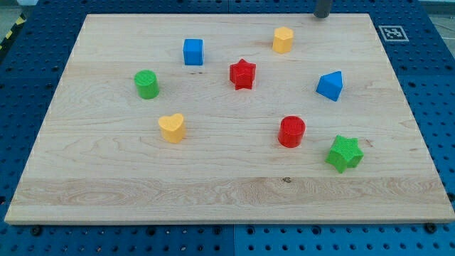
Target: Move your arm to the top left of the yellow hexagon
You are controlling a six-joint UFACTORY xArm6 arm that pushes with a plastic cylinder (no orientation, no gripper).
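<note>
The yellow hexagon (283, 39) stands near the view's top, right of centre, on the wooden board (106, 178). My rod shows only as a dark stub at the view's top edge, and my tip (322, 16) sits at the board's top edge, up and to the right of the yellow hexagon, apart from it. No block touches the tip.
A blue cube (193, 52), a red star (242, 74), a green cylinder (146, 84), a yellow heart (172, 128), a blue triangular block (330, 85), a red cylinder (291, 131) and a green star (344, 153) lie about the board. A marker tag (392, 33) is at the top right corner.
</note>
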